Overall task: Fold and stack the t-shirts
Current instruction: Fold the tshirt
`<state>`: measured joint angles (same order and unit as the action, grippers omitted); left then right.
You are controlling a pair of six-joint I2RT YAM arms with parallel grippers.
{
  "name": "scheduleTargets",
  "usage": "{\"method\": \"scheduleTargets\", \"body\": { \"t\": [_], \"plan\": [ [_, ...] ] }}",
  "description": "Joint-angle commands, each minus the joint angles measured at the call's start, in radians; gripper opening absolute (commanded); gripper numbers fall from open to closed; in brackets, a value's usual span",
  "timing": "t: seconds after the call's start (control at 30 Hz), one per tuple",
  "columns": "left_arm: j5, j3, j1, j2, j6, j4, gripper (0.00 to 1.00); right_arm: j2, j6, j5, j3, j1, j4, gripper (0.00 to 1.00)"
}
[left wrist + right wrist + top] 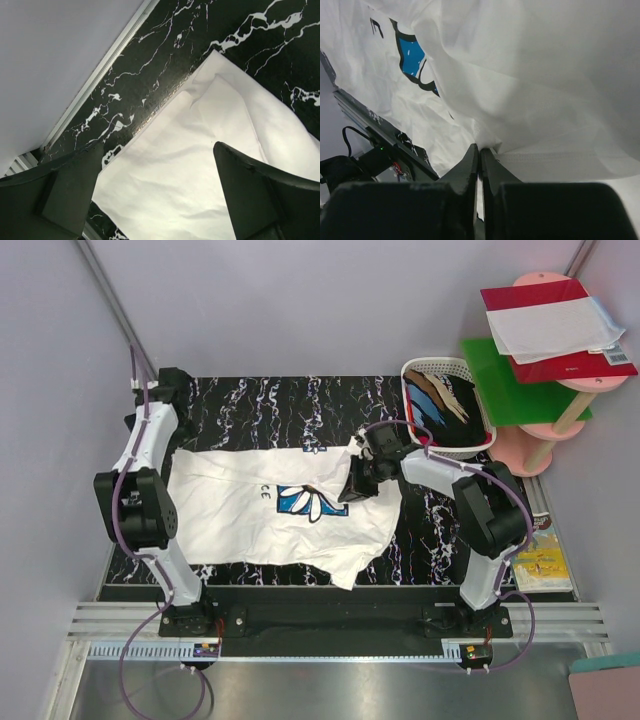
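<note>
t-shirt (230, 510): likely light, limp cloth | take by hem corners | right pincer (480, 152) clamped on its edge | left pincer (157, 150) wide, empty

The table (260, 400) in front of me has a black top veined with white, like marble, and a pale metal rail (330, 625) runs along its near edge. Plain grey-lilac walls (300, 300) close in behind and at both sides, softly and evenly lit. To my right stands a small pink stand (520, 450) with round shelves, carrying a green board (530, 390). Nearer than the rail lies a dull grey metal surface (330, 690).
</note>
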<state>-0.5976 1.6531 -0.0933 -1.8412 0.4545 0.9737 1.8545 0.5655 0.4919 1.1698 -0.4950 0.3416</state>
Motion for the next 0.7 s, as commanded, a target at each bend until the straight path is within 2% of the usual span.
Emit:
{"method": "scheduleTargets", "body": {
  "t": [0.0, 0.07, 0.1, 0.13, 0.23, 0.43, 0.67],
  "plan": [
    [-0.005, -0.038, 0.033, 0.111, 0.038, -0.049, 0.99, -0.043, 0.005, 0.046, -0.031, -0.02, 0.004, 0.13],
    [-0.008, -0.058, 0.049, 0.131, 0.05, -0.05, 0.99, -0.037, -0.003, 0.062, -0.042, -0.025, 0.002, 0.22],
    [0.005, -0.065, 0.059, 0.137, 0.052, -0.058, 0.99, -0.038, -0.012, 0.069, -0.05, -0.027, 0.004, 0.32],
    [0.009, -0.075, 0.064, 0.145, 0.05, -0.066, 0.99, -0.041, -0.016, 0.068, -0.052, -0.027, 0.002, 0.59],
    [0.025, -0.104, 0.087, 0.143, 0.059, -0.081, 0.99, -0.081, -0.035, 0.031, -0.048, -0.027, 0.002, 0.99],
    [0.053, -0.142, 0.125, 0.097, 0.072, -0.112, 0.99, -0.164, -0.107, -0.127, 0.028, -0.025, -0.001, 1.0],
    [0.055, -0.193, 0.168, 0.066, 0.079, -0.144, 0.99, -0.1, -0.237, -0.265, 0.183, -0.024, -0.006, 0.97]
  ]
}}
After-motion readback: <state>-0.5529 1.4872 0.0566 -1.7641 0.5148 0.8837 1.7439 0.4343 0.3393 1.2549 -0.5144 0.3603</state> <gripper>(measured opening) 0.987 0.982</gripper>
